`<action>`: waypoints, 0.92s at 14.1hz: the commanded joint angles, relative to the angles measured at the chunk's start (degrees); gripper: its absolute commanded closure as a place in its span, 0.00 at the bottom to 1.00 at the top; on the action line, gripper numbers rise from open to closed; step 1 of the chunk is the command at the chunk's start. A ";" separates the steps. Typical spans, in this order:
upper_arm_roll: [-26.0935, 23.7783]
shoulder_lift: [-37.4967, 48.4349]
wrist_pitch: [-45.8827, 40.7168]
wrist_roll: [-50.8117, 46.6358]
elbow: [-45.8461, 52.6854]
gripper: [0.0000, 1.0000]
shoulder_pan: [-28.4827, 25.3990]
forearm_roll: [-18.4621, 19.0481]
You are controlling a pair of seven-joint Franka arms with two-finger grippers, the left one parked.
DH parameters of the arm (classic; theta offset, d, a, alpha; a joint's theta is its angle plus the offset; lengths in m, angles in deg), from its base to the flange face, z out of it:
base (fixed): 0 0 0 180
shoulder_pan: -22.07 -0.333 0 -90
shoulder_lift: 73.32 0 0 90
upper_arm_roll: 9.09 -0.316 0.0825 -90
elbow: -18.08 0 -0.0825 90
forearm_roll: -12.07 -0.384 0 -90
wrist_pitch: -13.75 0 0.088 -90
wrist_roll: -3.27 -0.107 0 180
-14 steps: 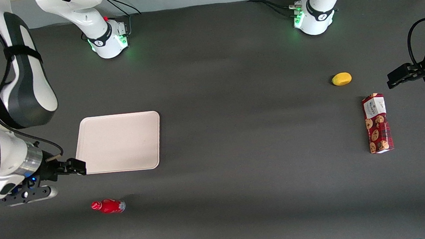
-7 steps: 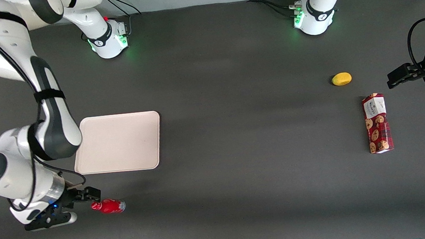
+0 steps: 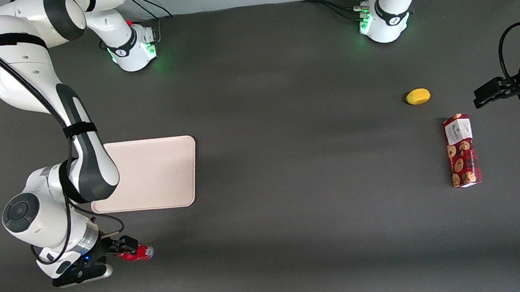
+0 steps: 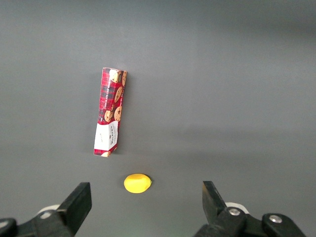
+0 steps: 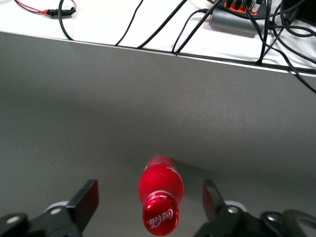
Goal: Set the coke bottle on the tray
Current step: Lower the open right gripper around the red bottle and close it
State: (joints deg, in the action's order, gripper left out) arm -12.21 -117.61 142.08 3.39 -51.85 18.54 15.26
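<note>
coke bottle [image 3: 138,253] stands upright on the dark matte table [image 3: 289,162], nearer the front camera than the tray [image 3: 154,174] and clear of it. Glossy bright red plastic body, round in section, narrow neck, red cap with white script (readable in the right wrist view, cap end facing that camera) [image 5: 160,197]; silvery-grey base. Long axis is vertical: base on the table, cap on top, where it is covered by the gripper in the front view.

gripper [image 3: 125,246] sits above the bottle's cap end, black fingers spread wide, one above each side of the neck with gaps showing, not touching, nothing grasped [image 5: 148,207].

tray: flat, pale cream-white, smooth, rounded corners, low raised rim, nothing on it; the working arm's forearm overlaps one edge.

Toward the parked arm's end: cookie box [image 3: 462,150] (long red patterned carton, white end panel) lying flat, also seen at [image 4: 109,112]; a small smooth yellow oval fruit [image 3: 418,96] near it, farther from the front camera [image 4: 137,183]
</note>
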 commanded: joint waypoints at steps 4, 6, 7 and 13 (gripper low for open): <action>0.04 -0.27 -0.18 0.41 1.30 0.49 0.10 0.06; -0.05 -0.27 -0.36 0.32 1.21 0.63 0.19 0.06; 0.04 -0.27 -0.45 0.32 1.12 0.70 0.19 -0.03; 0.04 0.69 -2.91 0.41 1.38 0.90 -0.16 0.06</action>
State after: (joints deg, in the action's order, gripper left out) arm -12.23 -117.57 140.94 3.39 -51.20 18.65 15.26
